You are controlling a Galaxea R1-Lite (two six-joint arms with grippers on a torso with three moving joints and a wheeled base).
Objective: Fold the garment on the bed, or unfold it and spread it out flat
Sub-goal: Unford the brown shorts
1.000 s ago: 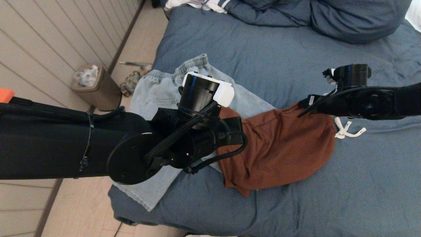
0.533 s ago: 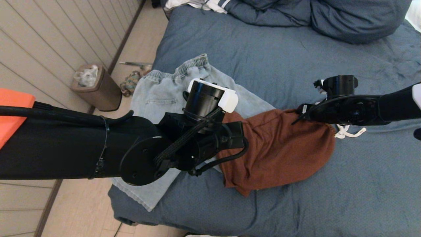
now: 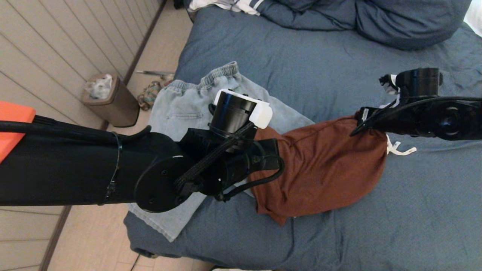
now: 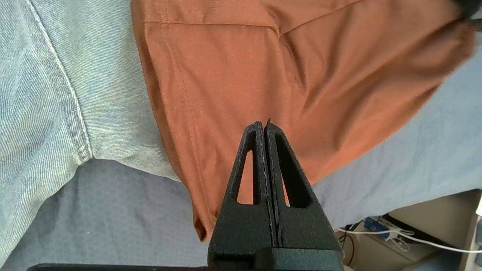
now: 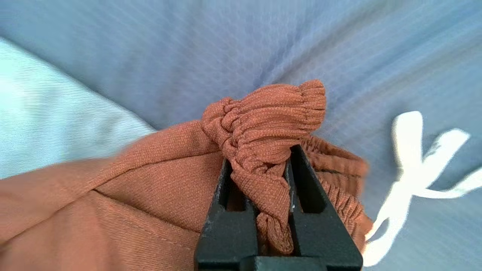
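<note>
- Waistband of rust-brown shorts pinched between the fingers of right gripper, bunched elastic lifted clear of the bed; white drawstring trailing beside.
- Left gripper poised over the shorts' leg end, fingers pressed together on nothing.
- Best carried out slowly: draw the waistband outward, low over the cover, until the cloth lies taut and flat; likely needs the leg end pinned to stop sliding.
- Slate-blue cover wrinkled; pale denim trousers partly under the shorts; pillows at the head.
- Beside the bed, wood floor, brown bin.
</note>
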